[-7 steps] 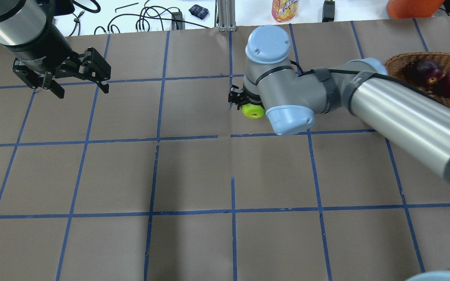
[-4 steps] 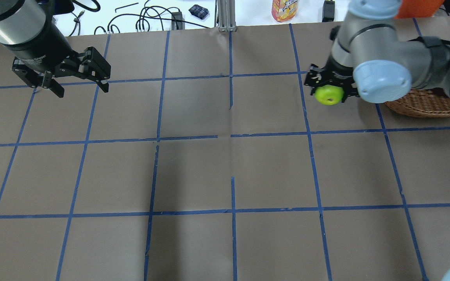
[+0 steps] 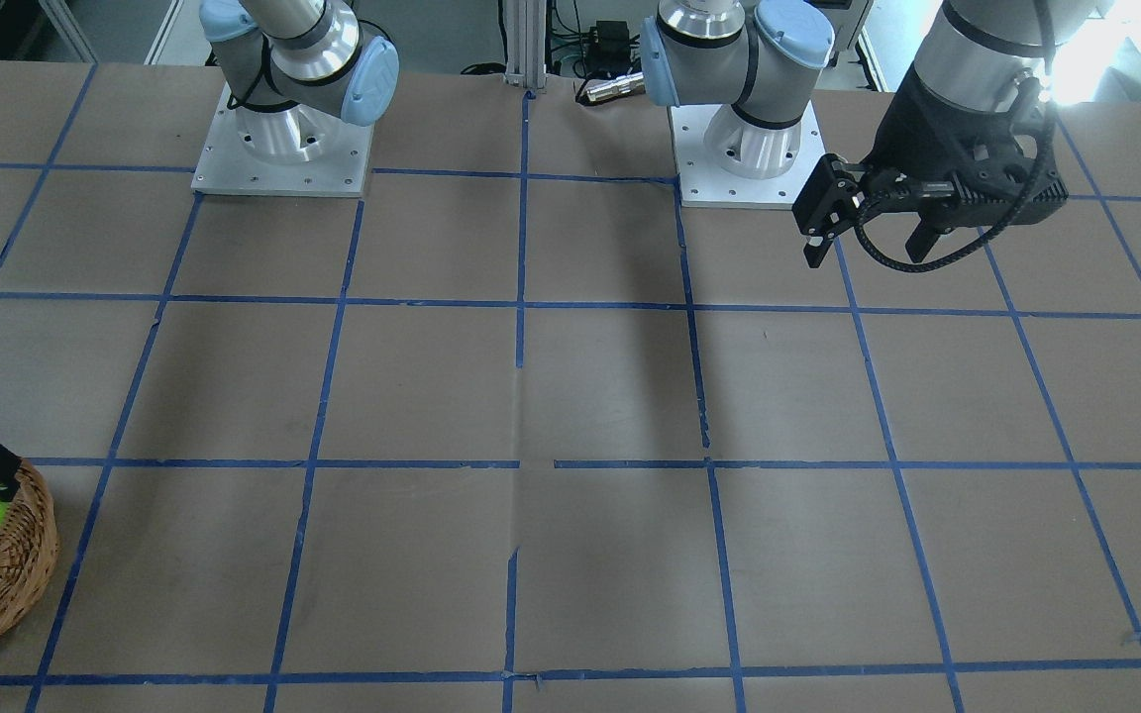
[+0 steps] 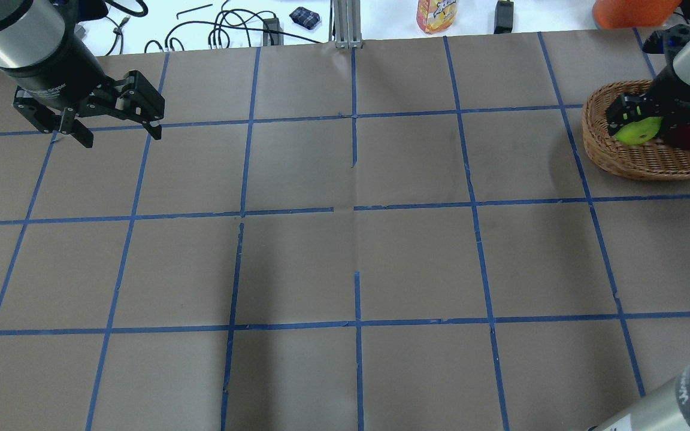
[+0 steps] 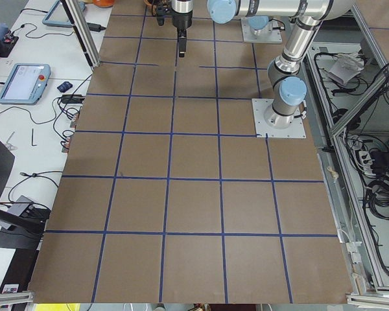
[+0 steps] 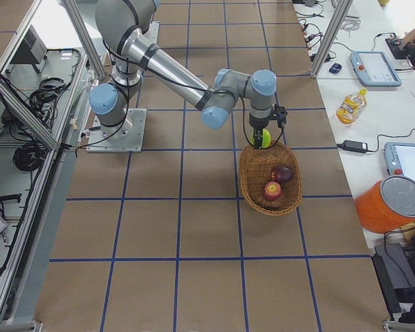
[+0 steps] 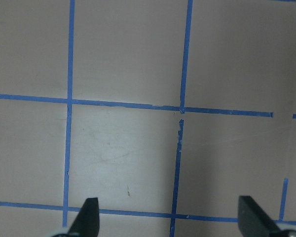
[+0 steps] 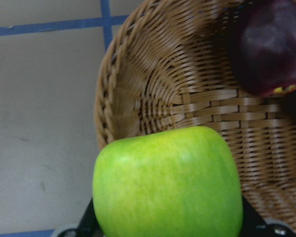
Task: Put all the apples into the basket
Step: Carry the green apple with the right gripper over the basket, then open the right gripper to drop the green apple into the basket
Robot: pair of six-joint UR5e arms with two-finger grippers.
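Right pincer pinching the green apple between its fingers, held over the wicker basket just inside the rim on the side nearer the desk's middle. Maroon apple and red apple lie side by side on the basket floor, the maroon one nearer the held fruit. Left pincer spread wide with nothing in it, hanging above the brown, blue-gridded desk at the opposite end, well apart from the basket.
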